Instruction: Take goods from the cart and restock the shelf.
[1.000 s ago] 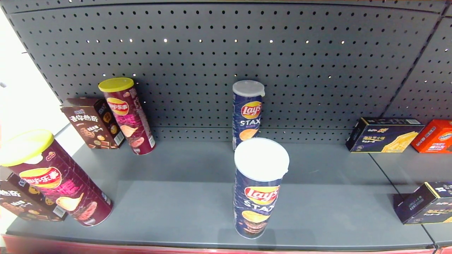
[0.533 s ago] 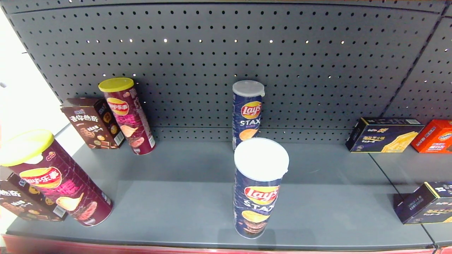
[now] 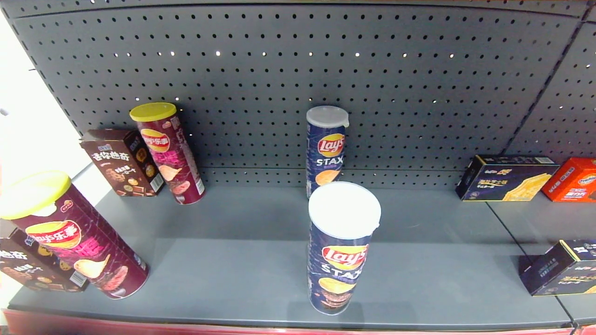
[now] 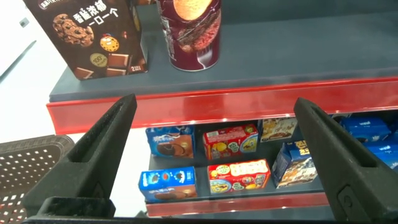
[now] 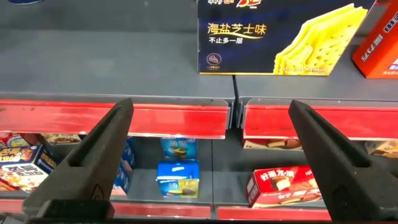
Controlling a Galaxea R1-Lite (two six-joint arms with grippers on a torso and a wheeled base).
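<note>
The shelf [image 3: 233, 260] is a grey deck backed by a perforated panel [image 3: 279, 70], and goods stand on it. A dark-blue chip can [image 3: 342, 251] with a white lid is upright near the front edge at the middle. Its label shows a red-and-yellow logo, white lettering and pictured chips. A second blue can [image 3: 326, 149] with the same label stands straight behind it, against the panel. On the left, a maroon can [image 3: 74, 237] with a yellow lid stands at the front, just beside a brown cookie box [image 3: 32, 270] printed with white characters. Another maroon can [image 3: 167, 153] and another cookie box [image 3: 122, 163] stand at the back. On the right, a dark-blue cracker box [image 3: 507, 178] and an orange box [image 3: 572, 179] lie at the back, with a further dark-blue box [image 3: 558, 267] nearer the front. The left gripper [image 4: 211, 162] faces the shelf's red front rail [image 4: 249, 102], its jaws spread wide and empty. Small blue and red snack boxes [image 4: 230, 140] fill the lower shelves, and a dark mesh basket [image 4: 25, 168] sits nearby. The right gripper [image 5: 211, 155] is likewise wide and empty, facing the rail.
</note>
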